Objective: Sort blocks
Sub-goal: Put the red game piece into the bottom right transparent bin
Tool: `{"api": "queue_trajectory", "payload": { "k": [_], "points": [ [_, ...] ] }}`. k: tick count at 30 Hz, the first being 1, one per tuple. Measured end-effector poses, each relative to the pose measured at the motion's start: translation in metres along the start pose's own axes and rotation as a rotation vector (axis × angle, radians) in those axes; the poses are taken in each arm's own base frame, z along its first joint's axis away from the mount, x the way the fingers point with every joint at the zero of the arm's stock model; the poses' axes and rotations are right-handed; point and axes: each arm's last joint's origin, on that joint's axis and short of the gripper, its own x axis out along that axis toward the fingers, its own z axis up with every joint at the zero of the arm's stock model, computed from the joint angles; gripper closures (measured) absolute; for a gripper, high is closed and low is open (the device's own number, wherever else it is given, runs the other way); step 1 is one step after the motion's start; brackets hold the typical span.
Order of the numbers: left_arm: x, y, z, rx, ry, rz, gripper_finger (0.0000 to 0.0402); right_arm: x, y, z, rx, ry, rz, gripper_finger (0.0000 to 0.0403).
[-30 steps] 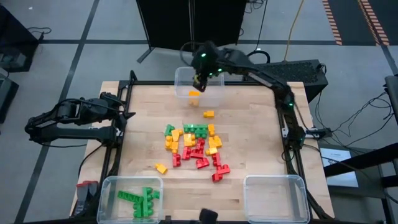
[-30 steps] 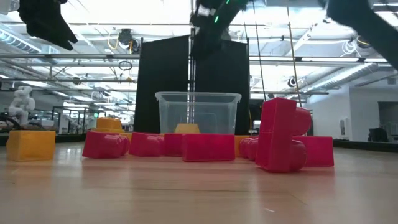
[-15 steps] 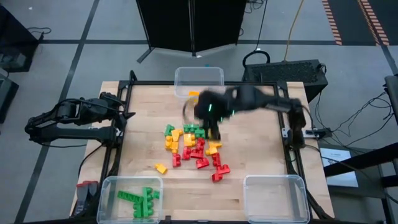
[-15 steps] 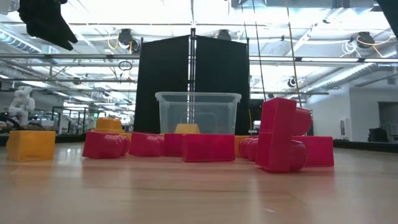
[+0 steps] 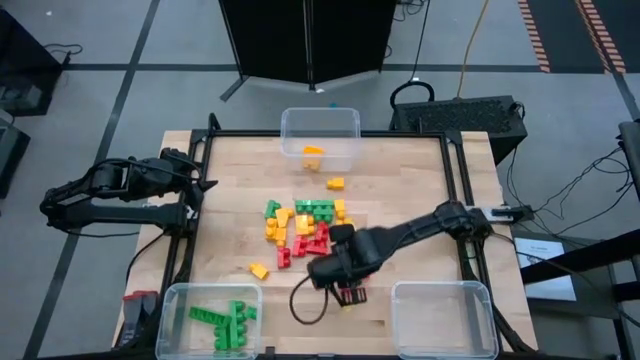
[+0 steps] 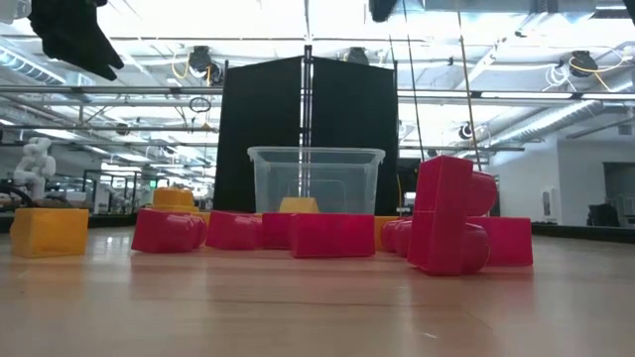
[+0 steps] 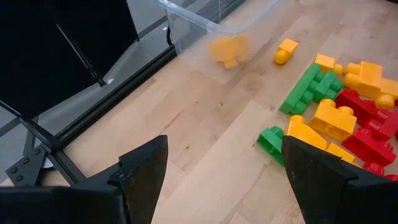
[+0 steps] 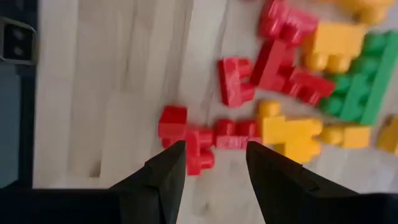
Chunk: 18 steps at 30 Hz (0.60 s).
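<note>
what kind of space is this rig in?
Probably a robotics lab or open industrial workspace: exposed ceiling trusses with strip lighting, a black divider panel behind the wooden table, and cabling across the grey floor.

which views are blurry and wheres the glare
Right wrist view: red blocks and the rest smeared by motion blur. High view: the right gripper is slightly soft. Low view: bright ceiling lights wash out the top. Left wrist view: sharp except a hazy orange block behind the clear bin wall.

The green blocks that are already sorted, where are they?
In the high view, the green blocks lie in the clear bin at the table's near-left corner, below the lone yellow block.
</note>
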Motion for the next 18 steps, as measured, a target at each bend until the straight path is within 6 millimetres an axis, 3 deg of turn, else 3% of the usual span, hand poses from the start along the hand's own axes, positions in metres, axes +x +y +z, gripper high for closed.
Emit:
{"api": "queue_trajectory", "payload": {
  "k": [6,15,18],
  "points": [
    [0.0,0.0,0.0,0.0,0.0,0.0,0.0114,0.015,0.029,0.002,-0.042,0.014,0.068,0.0229],
    [0.0,0.0,0.0,-0.003,0.004,-0.009,0.0114,0.046,0.045,0.007,-0.036,0.068,0.033,0.013],
    [0.0,0.0,0.0,-0.002,0.004,-0.009,0.0114,0.06,0.046,0.009,-0.041,0.107,0.02,0.0113]
  ]
}}
